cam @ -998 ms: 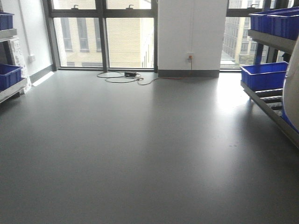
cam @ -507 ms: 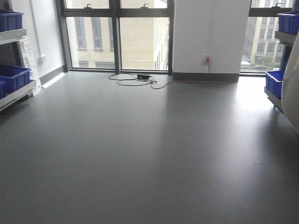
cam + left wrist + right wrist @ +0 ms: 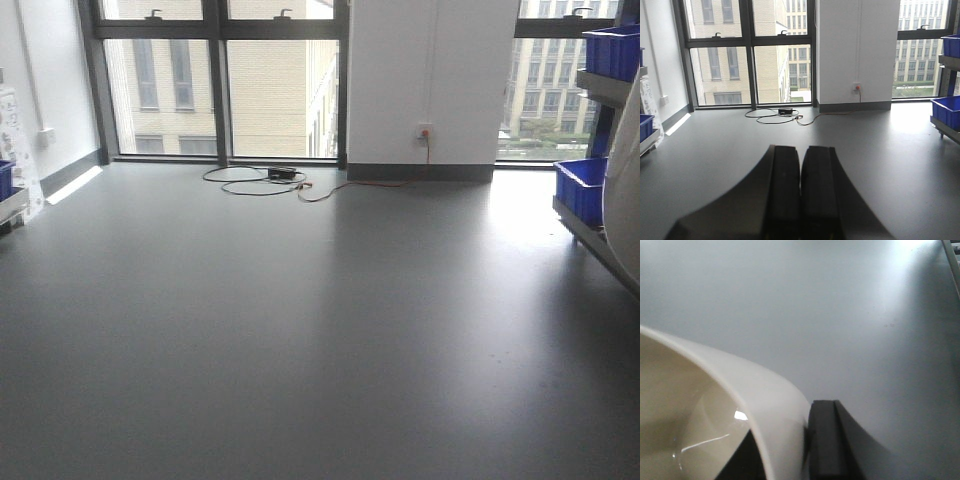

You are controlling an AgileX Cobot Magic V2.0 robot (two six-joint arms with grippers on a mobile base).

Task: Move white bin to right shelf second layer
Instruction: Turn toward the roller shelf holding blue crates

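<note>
Bin in right fingers; cable on floor

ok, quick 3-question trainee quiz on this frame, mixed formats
1. True or false: the left gripper holds the bin.
2. Where does the right gripper clamp the bin? A) its rim B) its base C) nowhere, it is open
3. What colour are the crates at the right edge of the front view?

Key:
1. False. Its fingers are shut together with nothing between them.
2. A
3. Blue
</note>
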